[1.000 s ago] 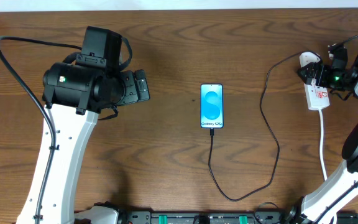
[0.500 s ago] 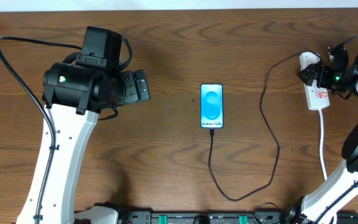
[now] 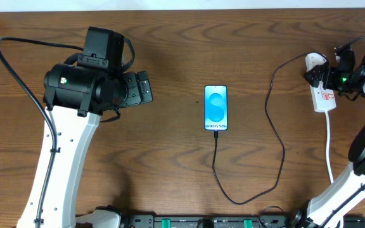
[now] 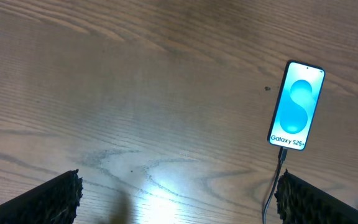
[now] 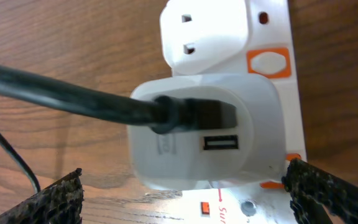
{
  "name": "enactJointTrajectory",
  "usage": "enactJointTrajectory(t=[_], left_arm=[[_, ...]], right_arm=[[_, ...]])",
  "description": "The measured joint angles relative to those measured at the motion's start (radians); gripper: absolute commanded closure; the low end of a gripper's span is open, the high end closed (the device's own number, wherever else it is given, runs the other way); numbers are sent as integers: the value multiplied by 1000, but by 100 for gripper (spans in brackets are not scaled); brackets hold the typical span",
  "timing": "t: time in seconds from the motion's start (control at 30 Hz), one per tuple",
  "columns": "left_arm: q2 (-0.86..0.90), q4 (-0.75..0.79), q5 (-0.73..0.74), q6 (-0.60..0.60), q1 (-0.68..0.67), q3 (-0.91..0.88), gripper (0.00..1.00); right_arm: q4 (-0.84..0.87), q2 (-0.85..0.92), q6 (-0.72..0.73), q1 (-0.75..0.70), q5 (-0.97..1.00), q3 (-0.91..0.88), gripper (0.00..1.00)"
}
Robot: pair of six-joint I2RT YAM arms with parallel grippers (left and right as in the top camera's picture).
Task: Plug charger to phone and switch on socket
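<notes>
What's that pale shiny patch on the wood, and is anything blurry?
Left wrist view: the patch is light glare on the table; the phone is sharp, screen glowing. Right wrist view: extreme close-up, the charger plug bright white, its black cable slightly soft. Overhead view: even light, faint shadows.

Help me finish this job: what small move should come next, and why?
Probably lower the open right pincer onto the socket's orange-rimmed switch: the charger already appears plugged into the phone, its white plug sits in the socket, and the pincer hovers right above it.
</notes>
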Motion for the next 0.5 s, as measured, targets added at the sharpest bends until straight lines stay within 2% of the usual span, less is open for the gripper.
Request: enactJointTrajectory(t=[0.5], left_arm=[[0,0,0,0,0,0,0]], right_arm=[[-2,1,-16,0,-30,4,1]])
